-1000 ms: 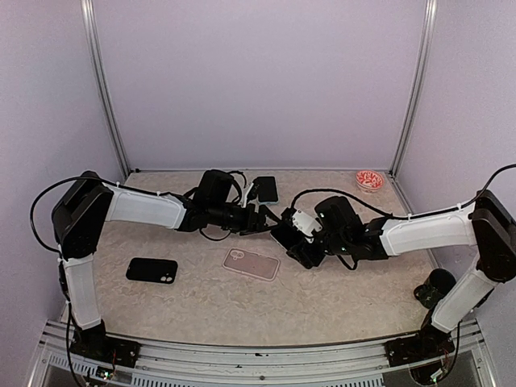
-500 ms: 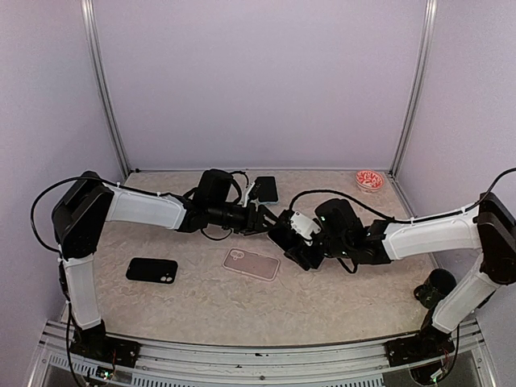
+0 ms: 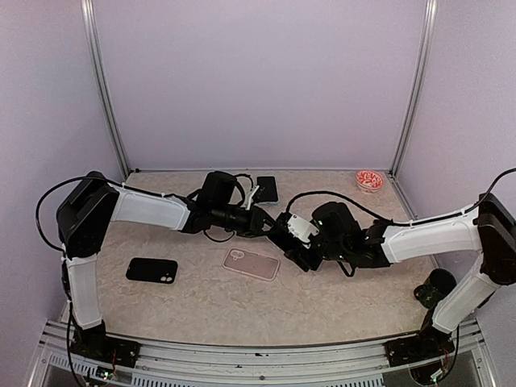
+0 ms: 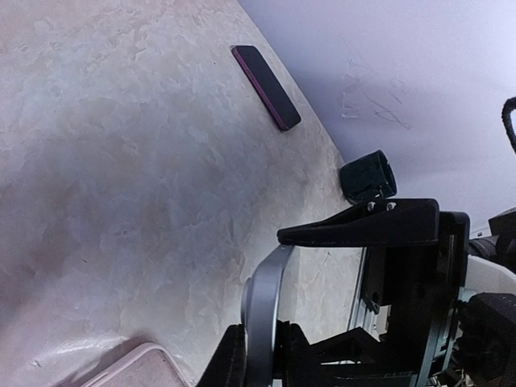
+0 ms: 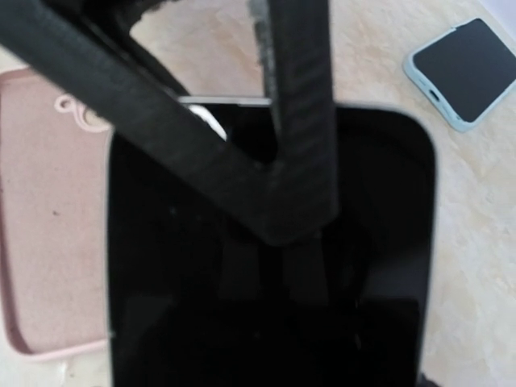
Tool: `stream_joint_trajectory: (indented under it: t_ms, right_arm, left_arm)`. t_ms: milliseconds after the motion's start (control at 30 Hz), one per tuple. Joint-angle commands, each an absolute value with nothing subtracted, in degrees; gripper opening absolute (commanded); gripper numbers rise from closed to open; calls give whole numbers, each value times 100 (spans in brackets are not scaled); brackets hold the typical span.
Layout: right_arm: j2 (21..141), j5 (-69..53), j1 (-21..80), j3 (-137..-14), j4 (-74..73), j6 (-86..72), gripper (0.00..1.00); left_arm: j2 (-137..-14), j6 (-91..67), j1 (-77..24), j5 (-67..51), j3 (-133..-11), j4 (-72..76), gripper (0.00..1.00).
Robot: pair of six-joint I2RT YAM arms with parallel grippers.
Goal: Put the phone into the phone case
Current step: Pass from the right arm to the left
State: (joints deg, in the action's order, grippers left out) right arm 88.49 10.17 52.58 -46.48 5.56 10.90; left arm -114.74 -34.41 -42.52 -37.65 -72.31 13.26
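Black phone [image 5: 161, 306] | gripped across its width by right gripper [image 3: 293, 240], aloft, likely for regrasp | left gripper [image 3: 270, 223] pinching its silver edge | pink phone case [image 3: 251, 264] lying empty beneath.

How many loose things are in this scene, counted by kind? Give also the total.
Phones: 3 (held phone, black phone, phone in a pale case)
Empty phone cases: 2 (pink case, black case)
Dishes: 1 (red-and-white dish)
Other: 1 (dark round object, kind unclear)
Total: 7
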Motion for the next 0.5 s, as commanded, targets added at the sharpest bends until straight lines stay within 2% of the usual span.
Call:
stream_joint_trajectory:
  t_ms: [0, 133, 333, 467]
  right_arm:
    - [8810, 1270, 5378, -4652, 959, 1198, 67]
    - [8846, 1437, 5396, -4616, 1021, 1233, 69]
    - [8912, 1621, 5396, -4575, 1068, 1214, 76]
    - [8739, 1635, 5396, -4463, 1205, 1183, 90]
  left_arm:
    - [-11592, -3392, -4261, -3774, -7339, 1213, 11]
    - [-11593, -3410, -4260, -3802, -7314, 1251, 0]
    - [-11524, -3436, -4254, -3812, -7255, 1355, 0]
    - [-11337, -3437, -4241, -3727, -7107, 1568, 0]
